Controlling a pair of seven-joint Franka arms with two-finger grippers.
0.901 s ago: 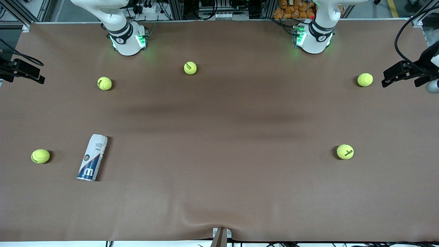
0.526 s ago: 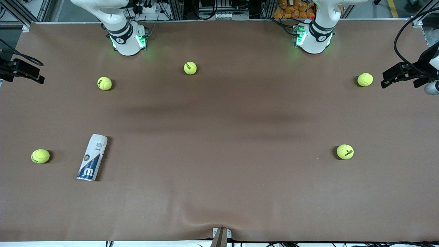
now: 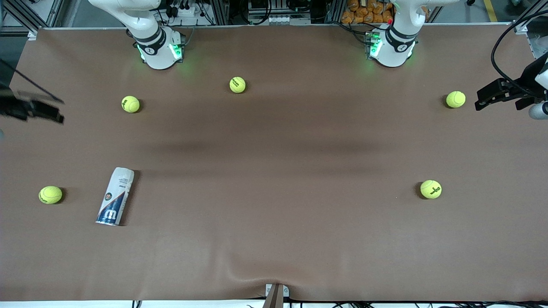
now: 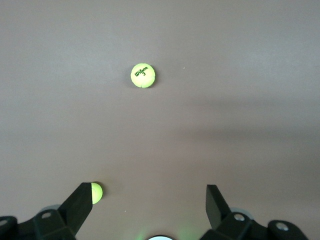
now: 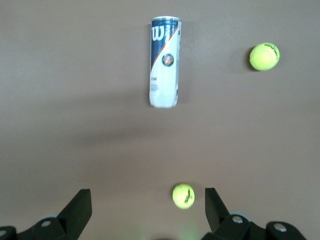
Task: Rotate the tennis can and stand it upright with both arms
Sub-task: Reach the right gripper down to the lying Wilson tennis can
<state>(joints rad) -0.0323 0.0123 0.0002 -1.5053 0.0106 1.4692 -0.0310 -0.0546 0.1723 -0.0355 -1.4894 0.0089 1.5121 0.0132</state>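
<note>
1. The can (image 3: 115,196) is lying on its side on the table (image 3: 274,239) toward the right arm's end, its dark blue logo end pointing at the front camera and its pale end pointing toward the arms' bases. It is touching nothing; one ball (image 3: 50,194) is sitting beside it, closer to the table's edge, and another ball (image 3: 130,104) is lying farther from the camera.

2. The right gripper (image 5: 147,212) is moving high over the right arm's end of the table, fingers spread wide and holding nothing. Judging from its wrist view, which is framing the can (image 5: 164,61) well ahead of the fingers, it is probably already coming down to start a reach for the can.

3. The left gripper (image 4: 149,205) is hovering over the left arm's end of the table, fingers also wide apart and empty, with only balls under it. That arm appears to be waiting, well apart from the can.

4. Both arms are cut off by the front view's edges, so only the bases and dark gripper parts are showing. The right gripper (image 3: 32,110) is smeared there. The can's rim and whether it is capped are hard to make out.
</note>
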